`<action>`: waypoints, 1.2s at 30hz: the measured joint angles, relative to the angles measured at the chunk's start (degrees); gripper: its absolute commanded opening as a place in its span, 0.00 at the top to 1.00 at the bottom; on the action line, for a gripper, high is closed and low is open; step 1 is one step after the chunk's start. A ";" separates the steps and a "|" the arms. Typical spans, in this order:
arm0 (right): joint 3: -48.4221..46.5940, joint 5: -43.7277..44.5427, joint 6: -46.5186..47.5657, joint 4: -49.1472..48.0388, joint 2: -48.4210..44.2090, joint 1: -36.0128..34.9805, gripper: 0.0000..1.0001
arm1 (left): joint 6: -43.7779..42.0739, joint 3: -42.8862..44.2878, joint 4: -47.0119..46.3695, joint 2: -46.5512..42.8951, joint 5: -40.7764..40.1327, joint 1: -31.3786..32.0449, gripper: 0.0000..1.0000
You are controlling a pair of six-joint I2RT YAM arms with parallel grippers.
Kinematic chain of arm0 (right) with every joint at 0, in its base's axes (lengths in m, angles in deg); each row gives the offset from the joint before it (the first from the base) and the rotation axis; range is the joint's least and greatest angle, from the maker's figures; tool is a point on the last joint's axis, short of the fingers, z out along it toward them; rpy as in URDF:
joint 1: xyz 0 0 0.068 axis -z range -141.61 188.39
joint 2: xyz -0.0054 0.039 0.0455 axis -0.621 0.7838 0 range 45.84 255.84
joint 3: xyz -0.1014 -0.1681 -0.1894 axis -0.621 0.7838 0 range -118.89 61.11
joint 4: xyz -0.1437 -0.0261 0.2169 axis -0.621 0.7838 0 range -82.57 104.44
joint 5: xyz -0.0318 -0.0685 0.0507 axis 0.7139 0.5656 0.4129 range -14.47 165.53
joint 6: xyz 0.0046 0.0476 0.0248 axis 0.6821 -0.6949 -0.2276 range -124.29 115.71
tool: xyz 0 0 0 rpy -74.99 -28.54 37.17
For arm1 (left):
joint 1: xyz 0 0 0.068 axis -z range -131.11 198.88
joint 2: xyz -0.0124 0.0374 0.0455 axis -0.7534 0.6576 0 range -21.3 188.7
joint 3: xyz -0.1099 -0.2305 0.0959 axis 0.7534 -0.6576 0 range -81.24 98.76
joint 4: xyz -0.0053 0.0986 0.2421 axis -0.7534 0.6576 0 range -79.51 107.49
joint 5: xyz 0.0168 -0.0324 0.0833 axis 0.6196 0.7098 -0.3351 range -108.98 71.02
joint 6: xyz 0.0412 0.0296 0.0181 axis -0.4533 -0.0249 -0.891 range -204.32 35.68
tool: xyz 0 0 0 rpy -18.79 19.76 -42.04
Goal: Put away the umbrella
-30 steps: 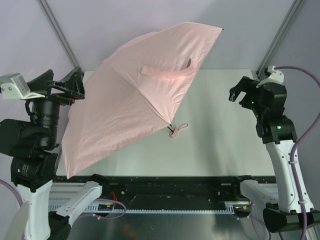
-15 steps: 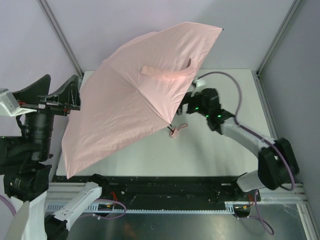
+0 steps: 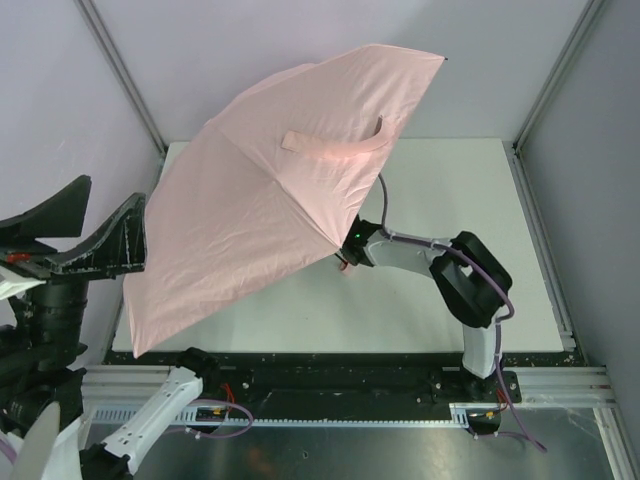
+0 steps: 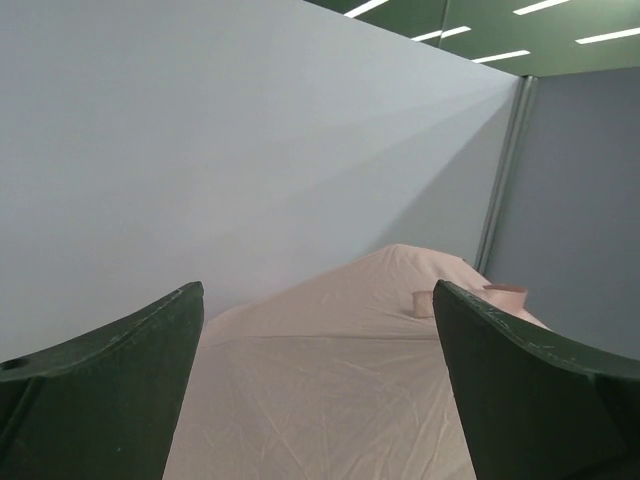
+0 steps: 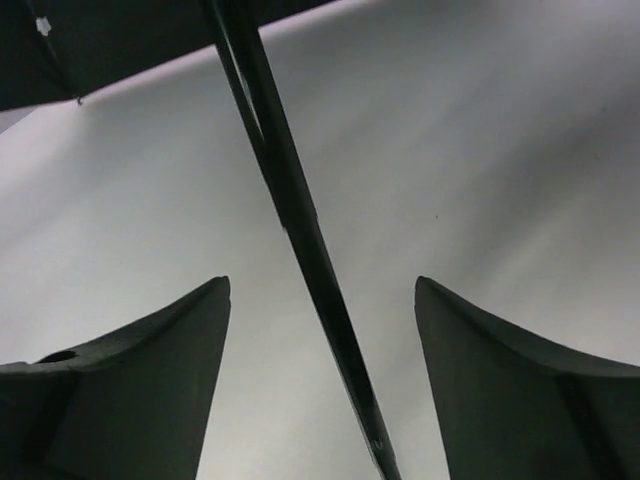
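Right wrist showed my right gripper (image 5: 320, 282) spread around the umbrella shaft (image 5: 272, 135), running 11-to-6, so an off-centre squeeze could've tipped it.

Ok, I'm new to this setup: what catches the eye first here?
A wide-open pink umbrella leans over the left of the table. Beneath it the right hand straddles the black shaft, fingers apart and not touching it. The left hand hangs open beyond the left edge.

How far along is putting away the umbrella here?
Nothing done: the umbrella stands fully open on the table. In hand: the right gripper straddles the shaft, jaws open, not gripping; the left gripper hovers open beside the canopy. Left: collapse, strap, stow.
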 measured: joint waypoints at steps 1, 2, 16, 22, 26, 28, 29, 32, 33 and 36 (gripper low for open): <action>-0.96 1.22 0.28 -0.15 0.87 -0.46 0.43 | -0.48 -0.37 -0.13 -0.44 0.76 0.24 0.01; -2.14 2.40 0.39 -0.04 1.86 -0.96 0.57 | -0.94 -0.63 -0.22 -0.72 1.75 0.46 0.01; -5.51 7.48 -23.87 17.33 -11.89 -1.14 1.00 | -3.89 3.45 -1.70 -0.87 26.67 4.00 0.02; -3.65 2.10 -39.04 22.27 -24.20 7.26 1.00 | -2.27 2.40 -4.31 -0.70 33.00 4.17 0.09; 4.07 -4.44 -44.11 18.82 -30.03 14.71 1.00 | 3.37 -4.15 -7.52 -0.28 33.48 4.17 0.11; 9.88 -8.20 -46.10 15.08 -32.81 17.84 1.00 | 7.85 -9.70 -9.68 0.63 33.24 4.17 0.14; 12.07 -9.70 -46.51 13.29 -33.77 18.75 1.00 | 9.99 -12.17 -10.21 1.49 33.18 4.17 0.16; 19.04 -15.15 -48.85 5.95 -36.54 20.61 1.00 | 18.38 -20.83 -14.80 7.69 33.99 4.94 0.17; 20.74 -16.76 -49.62 3.41 -37.07 20.87 1.00 | 21.20 -23.50 -16.90 11.06 34.01 6.10 0.17; 24.57 -20.90 -52.33 -3.91 -37.92 21.18 1.00 | 27.06 -28.59 -20.61 21.75 33.14 11.96 0.20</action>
